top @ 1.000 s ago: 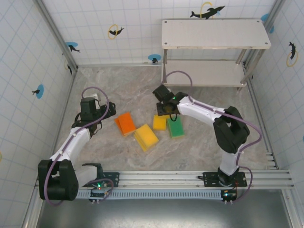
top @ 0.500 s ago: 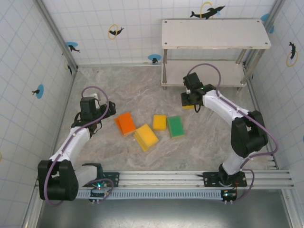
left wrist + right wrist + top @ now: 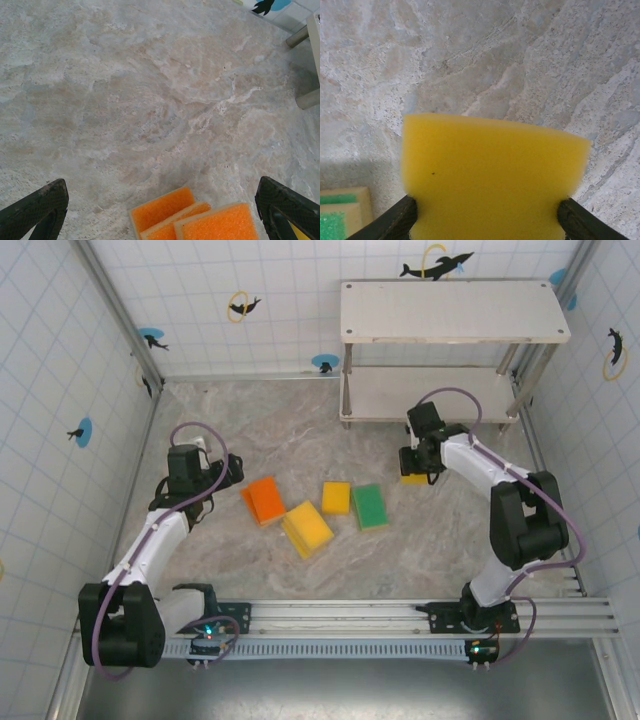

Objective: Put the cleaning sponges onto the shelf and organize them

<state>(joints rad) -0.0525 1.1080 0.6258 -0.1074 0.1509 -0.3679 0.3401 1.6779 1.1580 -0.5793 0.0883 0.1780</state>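
My right claw (image 3: 487,222) is clamped on a yellow sponge (image 3: 490,170), with a finger (image 3: 390,222) at each end. It holds the sponge over the table (image 3: 300,430), just in front of the shelf (image 3: 455,310). My left claw (image 3: 160,207) stands wide apart with nothing in it, near the orange sponge (image 3: 265,499). A green sponge (image 3: 370,505) and two more yellow ones lie beside it mid-table, well apart from the shelf.

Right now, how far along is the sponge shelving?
Done: nothing visible. The shelf has no sponge on its top board, and its lower tier is partly hidden.
In hand: the right gripper grips a yellow sponge over the table, in front of the shelf.
Left: orange sponges, a yellow stack, a small yellow sponge and a green sponge lie mid-table. The left gripper is open beside them.
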